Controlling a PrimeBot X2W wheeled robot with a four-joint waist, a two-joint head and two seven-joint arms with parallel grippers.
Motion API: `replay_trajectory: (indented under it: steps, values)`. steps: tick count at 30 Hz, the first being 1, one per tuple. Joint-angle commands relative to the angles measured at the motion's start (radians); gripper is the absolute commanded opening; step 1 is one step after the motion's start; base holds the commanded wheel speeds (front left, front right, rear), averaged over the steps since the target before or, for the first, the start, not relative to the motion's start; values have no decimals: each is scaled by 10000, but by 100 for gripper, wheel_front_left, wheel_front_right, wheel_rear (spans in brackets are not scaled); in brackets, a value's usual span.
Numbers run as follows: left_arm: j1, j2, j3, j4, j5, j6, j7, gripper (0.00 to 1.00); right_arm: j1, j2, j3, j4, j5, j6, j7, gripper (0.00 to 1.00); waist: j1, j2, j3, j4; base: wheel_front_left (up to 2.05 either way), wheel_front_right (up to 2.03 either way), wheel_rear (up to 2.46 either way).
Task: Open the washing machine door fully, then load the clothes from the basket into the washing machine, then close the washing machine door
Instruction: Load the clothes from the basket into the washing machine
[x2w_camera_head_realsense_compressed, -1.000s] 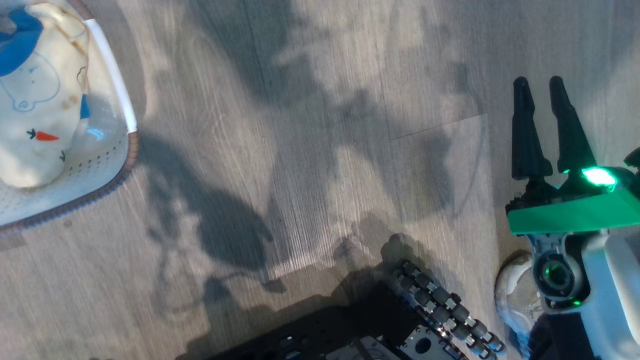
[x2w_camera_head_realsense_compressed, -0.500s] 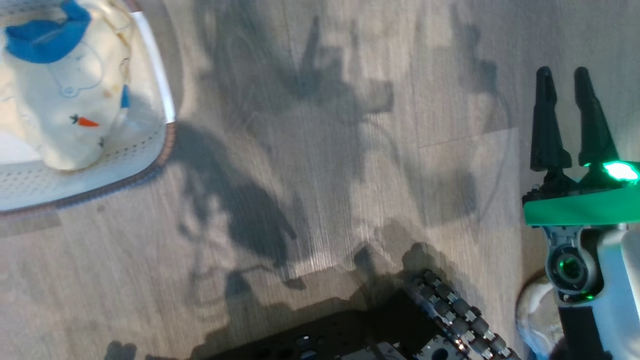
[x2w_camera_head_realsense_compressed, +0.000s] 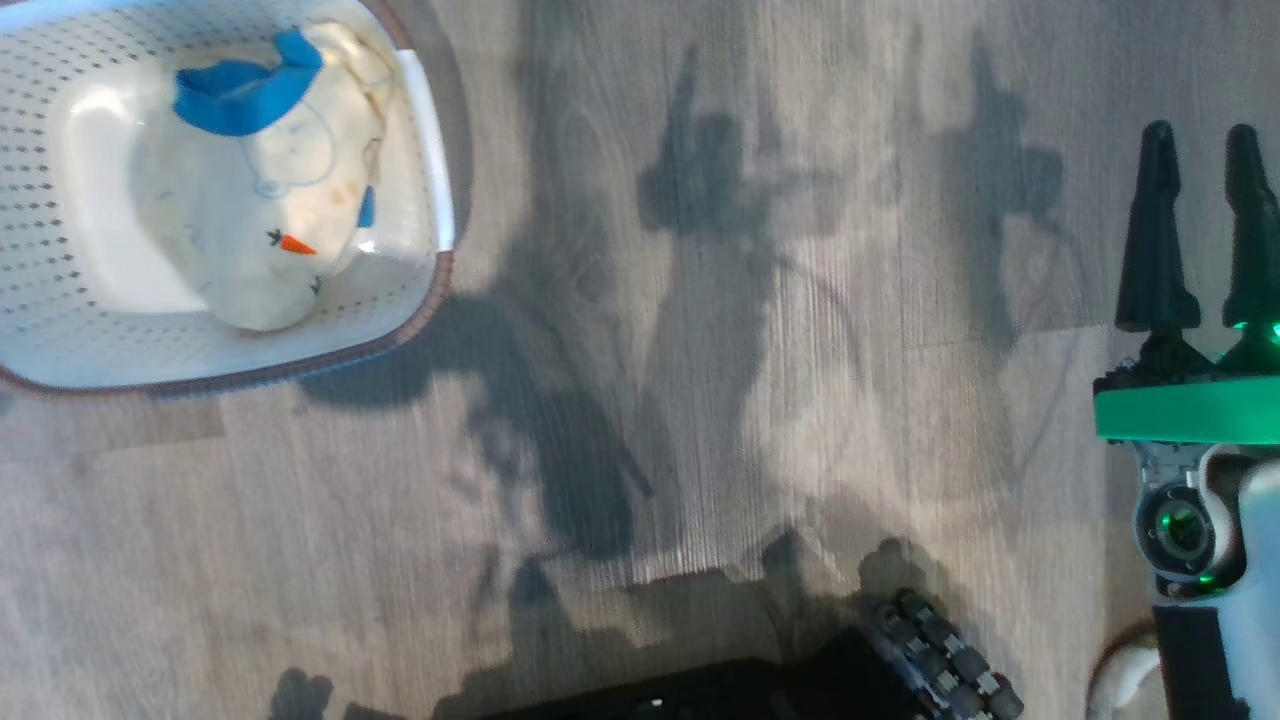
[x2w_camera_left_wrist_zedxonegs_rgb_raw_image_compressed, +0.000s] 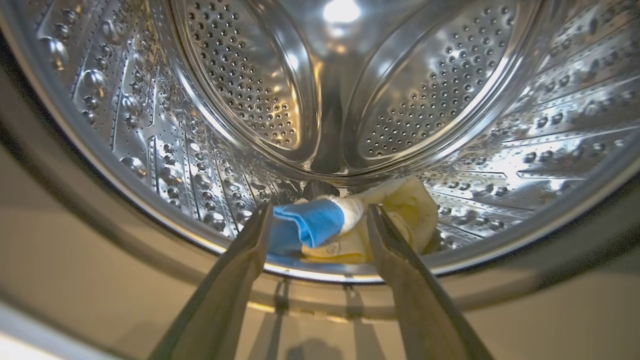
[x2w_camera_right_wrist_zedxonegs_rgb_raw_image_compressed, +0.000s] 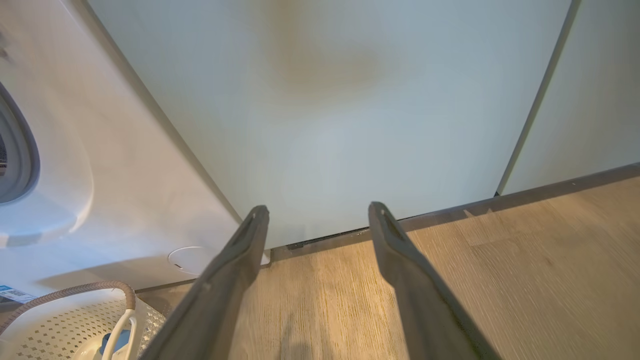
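Note:
The basket (x2w_camera_head_realsense_compressed: 300, 365) stands on the floor at the head view's upper left, holding cream clothes (x2w_camera_head_realsense_compressed: 270, 240) with blue patches. In the left wrist view my left gripper (x2w_camera_left_wrist_zedxonegs_rgb_raw_image_compressed: 320, 207) is open at the washing machine's (x2w_camera_left_wrist_zedxonegs_rgb_raw_image_compressed: 150, 125) drum mouth. A cream and blue garment (x2w_camera_left_wrist_zedxonegs_rgb_raw_image_compressed: 410, 205) lies on the drum floor just beyond its fingertips, free of the fingers. My right gripper (x2w_camera_head_realsense_compressed: 1200, 135) hangs open and empty over the floor at the right. The right wrist view shows that right gripper (x2w_camera_right_wrist_zedxonegs_rgb_raw_image_compressed: 318, 208) facing a pale cabinet panel and the floor, with the washing machine's white front (x2w_camera_right_wrist_zedxonegs_rgb_raw_image_compressed: 100, 175) and the basket (x2w_camera_right_wrist_zedxonegs_rgb_raw_image_compressed: 60, 320) at the left. The washing machine door is out of view.
Pale teal cabinet panels (x2w_camera_right_wrist_zedxonegs_rgb_raw_image_compressed: 350, 100) stand right of the washer, above a dark plinth. A small round flap (x2w_camera_right_wrist_zedxonegs_rgb_raw_image_compressed: 187, 260) sits low on the washer front. My wheeled base (x2w_camera_head_realsense_compressed: 940, 660) and the tip of a white shoe (x2w_camera_head_realsense_compressed: 1115, 685) show at the bottom of the head view.
The head camera has swung, so more of the basket now shows. My left gripper's jaws have spread wide. The right gripper keeps its open pose.

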Motion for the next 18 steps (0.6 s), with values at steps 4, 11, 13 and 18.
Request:
replay_trajectory:
  steps: [4, 11, 13, 18]
  values:
    - [1352, 492, 454, -1588, -181, 548, -239, 100, 493, -79, -57, -320, -308, 44, -95, 100, 1, 0, -425, 394, 0, 0, 0]
    - [4143, 413, 421, -3893, -156, 1551, -891, 100, 738, -79, -360, -338, -781, 44, -95, 100, 1, 0, -1070, 869, 0, 0, 0]
    - [4862, 313, 401, -4394, -139, 1819, -1152, 100, 823, -79, -408, -350, -927, 44, -95, 100, 1, 0, -1286, 992, 0, 0, 0]
    - [6550, 114, 166, -5321, 121, 2416, -1617, 100, 1110, -82, -443, -313, -1363, 44, -95, 100, 1, 0, -2009, 1252, 0, 0, 0]
